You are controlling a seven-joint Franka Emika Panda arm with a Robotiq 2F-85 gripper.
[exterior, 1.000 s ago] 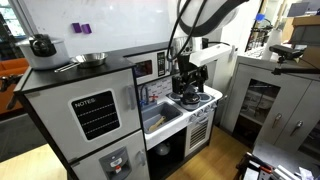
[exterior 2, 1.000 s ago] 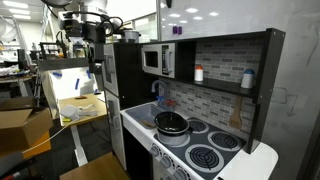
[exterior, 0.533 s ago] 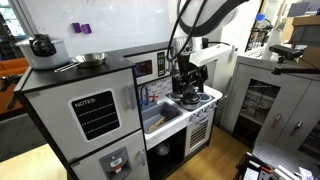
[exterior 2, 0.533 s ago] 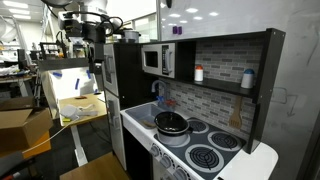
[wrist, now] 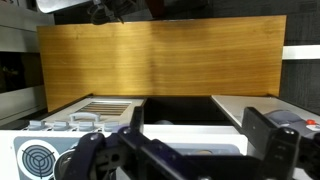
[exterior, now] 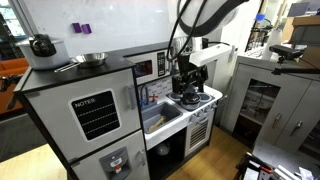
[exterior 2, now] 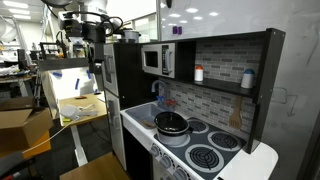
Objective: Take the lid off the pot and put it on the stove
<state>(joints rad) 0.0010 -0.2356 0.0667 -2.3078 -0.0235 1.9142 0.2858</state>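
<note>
The gripper hangs in front of the kitchen with its fingers apart and nothing between them. The pot sits on a front burner, near the countertop's front edge; the lid is on it

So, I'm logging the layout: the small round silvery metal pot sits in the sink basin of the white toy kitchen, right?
No. The small round silvery metal pot sits on the white toy kitchen's stove instead; an exterior view shows it.
</note>
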